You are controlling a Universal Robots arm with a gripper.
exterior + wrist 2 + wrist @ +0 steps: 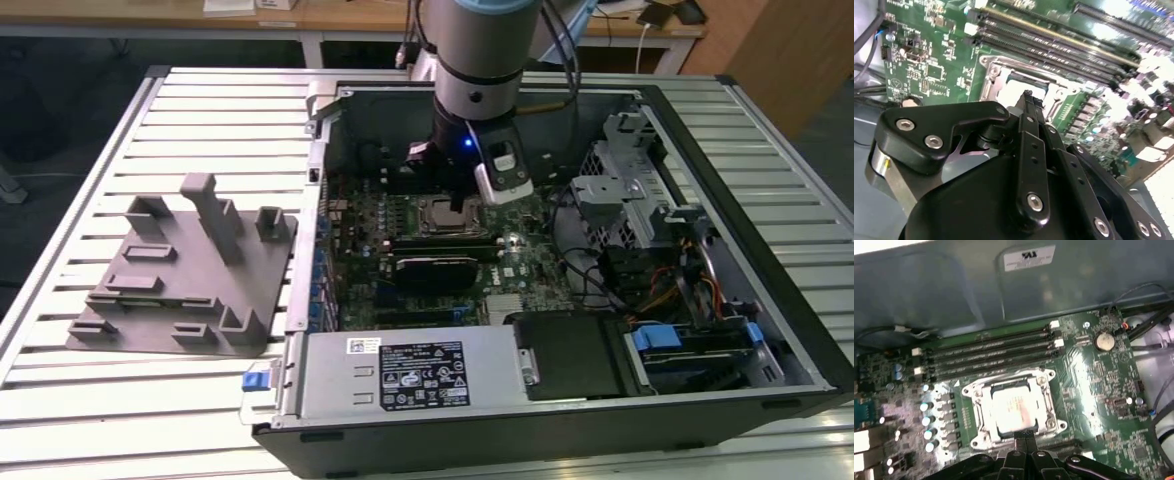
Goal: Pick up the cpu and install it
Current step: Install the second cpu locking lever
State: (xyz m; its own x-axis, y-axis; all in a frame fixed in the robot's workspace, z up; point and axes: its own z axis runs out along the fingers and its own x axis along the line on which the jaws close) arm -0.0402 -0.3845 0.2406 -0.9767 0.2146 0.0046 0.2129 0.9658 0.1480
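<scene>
The cpu [1013, 409], a flat square chip with a shiny silver top, lies inside the metal-framed socket [972, 405] on the green motherboard [1094, 390]. My gripper [1025, 434] hangs just above the socket's edge, its two black fingers pressed together with nothing between them. In the second wrist view the gripper [1029, 96] points at the socket, and a pale part of the cpu [1015, 91] shows beyond its tip. In the exterior view the gripper [461, 205] stands over the socket [441, 215] in the middle of the open computer case [320, 150].
Several black memory slots [994, 347] run beside the socket. A silver power supply box [400, 370] sits at the case's near edge. Drive cages and cables [641, 210] crowd the exterior view's right. A grey fixture [187, 270] stands on the slatted table [80, 390] at the left.
</scene>
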